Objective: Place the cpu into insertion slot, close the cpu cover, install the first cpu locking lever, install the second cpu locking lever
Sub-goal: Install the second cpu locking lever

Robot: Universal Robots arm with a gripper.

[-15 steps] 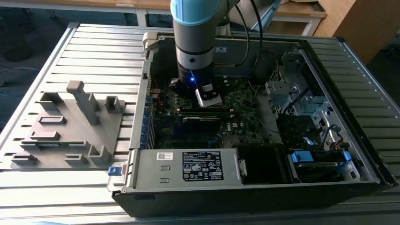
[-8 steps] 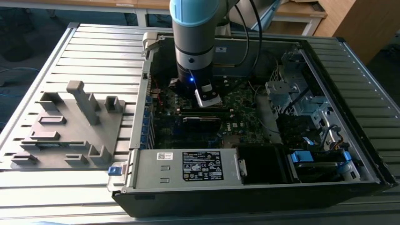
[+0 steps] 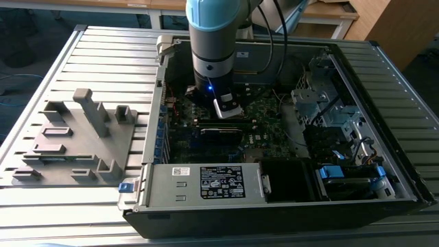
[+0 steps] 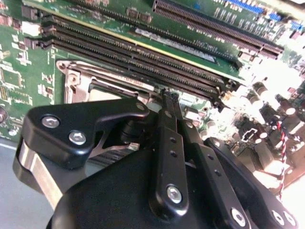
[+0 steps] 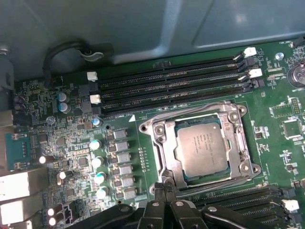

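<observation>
The cpu [image 5: 200, 150] lies flat in the insertion slot [image 5: 164, 160] on the green motherboard, silvery face up. The cpu cover [image 5: 237, 138] is down around it, its window framing the chip. In the first wrist view my gripper [image 5: 164, 183] stands at the socket's edge with its black fingers pressed together and nothing visible between them. The second wrist view shows the same shut fingertips [image 4: 167, 95] just beside the socket's corner [image 4: 76, 78]. In the exterior view the gripper [image 3: 230, 110] reaches down inside the open computer case. I cannot make out how the locking levers stand.
Long black memory slots [image 5: 171, 86] run on both sides of the socket. Capacitors [image 5: 97, 162] and ports crowd one side. The case walls [image 3: 154, 128], a power supply [image 3: 205, 182] and drive bays [image 3: 329, 118] hem in the board. A grey fixture plate [image 3: 75, 139] lies on the exterior view's left.
</observation>
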